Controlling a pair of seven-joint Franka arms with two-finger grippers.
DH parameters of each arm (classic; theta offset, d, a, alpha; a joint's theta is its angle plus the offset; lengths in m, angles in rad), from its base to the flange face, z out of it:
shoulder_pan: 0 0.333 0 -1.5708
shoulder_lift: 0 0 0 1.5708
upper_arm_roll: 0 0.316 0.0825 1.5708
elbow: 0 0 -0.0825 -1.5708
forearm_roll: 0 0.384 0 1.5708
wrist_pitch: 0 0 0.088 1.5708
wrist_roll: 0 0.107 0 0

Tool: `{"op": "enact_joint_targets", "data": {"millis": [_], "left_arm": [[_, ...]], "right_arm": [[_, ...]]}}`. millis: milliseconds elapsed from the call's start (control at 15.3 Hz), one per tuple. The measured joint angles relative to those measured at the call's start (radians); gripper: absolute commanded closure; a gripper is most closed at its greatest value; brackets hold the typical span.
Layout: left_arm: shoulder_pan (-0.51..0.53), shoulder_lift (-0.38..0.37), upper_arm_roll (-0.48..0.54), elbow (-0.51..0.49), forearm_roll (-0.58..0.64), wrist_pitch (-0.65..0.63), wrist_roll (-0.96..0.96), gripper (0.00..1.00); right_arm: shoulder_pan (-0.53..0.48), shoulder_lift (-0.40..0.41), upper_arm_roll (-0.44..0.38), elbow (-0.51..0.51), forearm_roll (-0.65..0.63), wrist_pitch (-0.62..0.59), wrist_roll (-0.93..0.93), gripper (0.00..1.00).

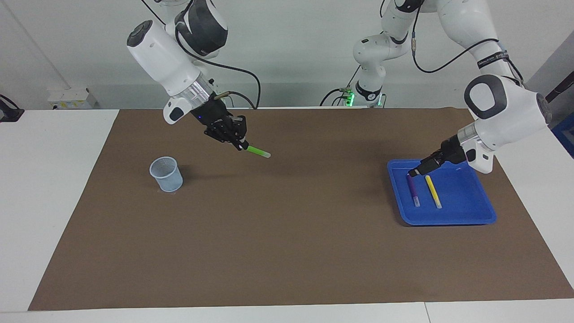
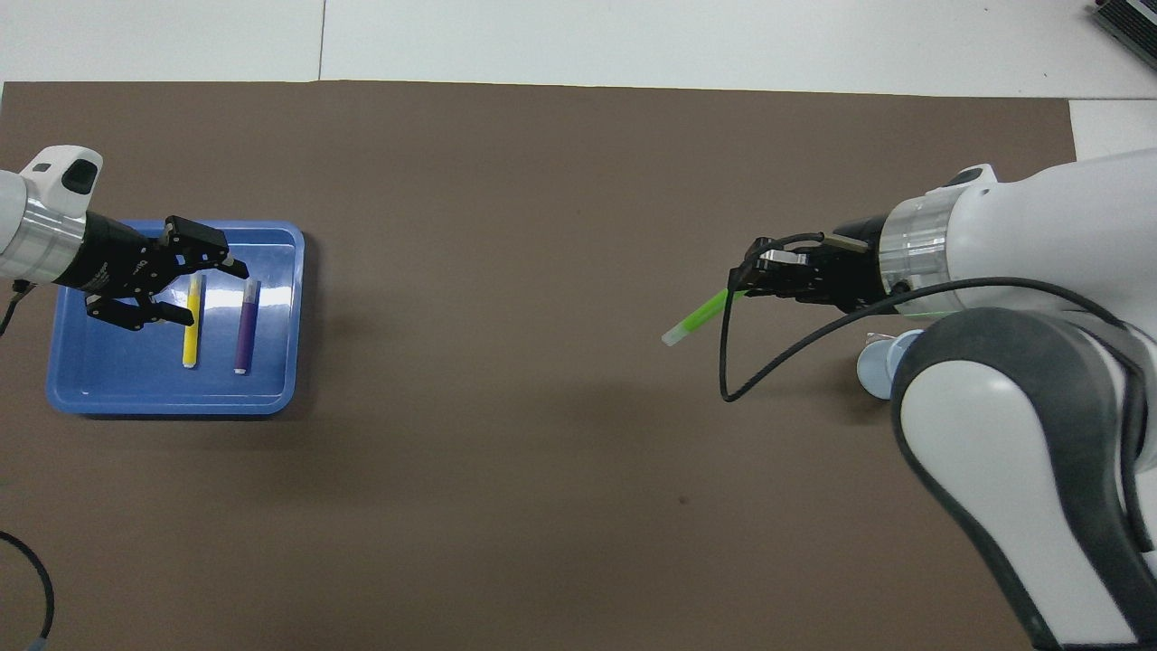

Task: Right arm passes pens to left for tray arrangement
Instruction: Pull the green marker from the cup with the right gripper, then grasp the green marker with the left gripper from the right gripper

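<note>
Mid-handover at the twin-arm table: right gripper (image 1: pixel 240 142) pinched on the green pen (image 1: pixel 258 151) and held aloft over the brown mat (image 1: pixel 287 251), toward the right arm's end of the table, pale tip pointing toward the left arm's end and angled slightly down. Mesh cup (image 1: pixel 166 174) standing alone on the mat, with no pens visible inside. At the left arm's end, left gripper (image 2: pixel 194 289) spread wide and empty, raised over the blue tray (image 1: pixel 466 216), poised above the upper ends of the purple pen (image 1: pixel 413 190) and yellow pen (image 1: pixel 433 191), both lying flat in the tray, side by side and roughly parallel. Two of three pens arranged by the look of it, one in transit. For a clean pass, by this reading: carry the green pen toward the table's middle, keep it steady and near level with the free, mostly green length presented, bring the open left gripper square onto that exposed length, close firmly before the right grip lets go. Main risk: release too early, or a grasp at the very tip, dropping the pen on the mat.
</note>
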Motion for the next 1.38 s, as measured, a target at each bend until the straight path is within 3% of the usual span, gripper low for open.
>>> {"op": "enact_joint_targets", "data": {"millis": [393,590,852,1049,1376], "left_arm": [[-0.027,-0.056,-0.066,0.001,-0.157,0.002,-0.483,0.0],[-0.052,-0.068,-0.067,0.001,-0.228,0.026,-0.606,0.0],[-0.143,-0.083,-0.07,-0.022,-0.255,0.127,-0.7,0.0],[-0.224,-0.146,-0.071,-0.108,-0.255,0.269,-0.772,0.0],[-0.261,-0.254,-0.071,-0.221,-0.256,0.334,-0.864,0.0]], "right_arm": [[0.206,0.001,0.002,-0.099,0.005,0.39,0.365,1.0],[0.29,0.0,0.003,-0.149,0.006,0.493,0.414,1.0],[0.338,-0.008,0.003,-0.183,0.006,0.522,0.415,1.0],[0.346,-0.014,0.003,-0.186,0.006,0.522,0.415,1.0],[0.346,-0.015,0.002,-0.189,0.006,0.522,0.41,1.0]]}}
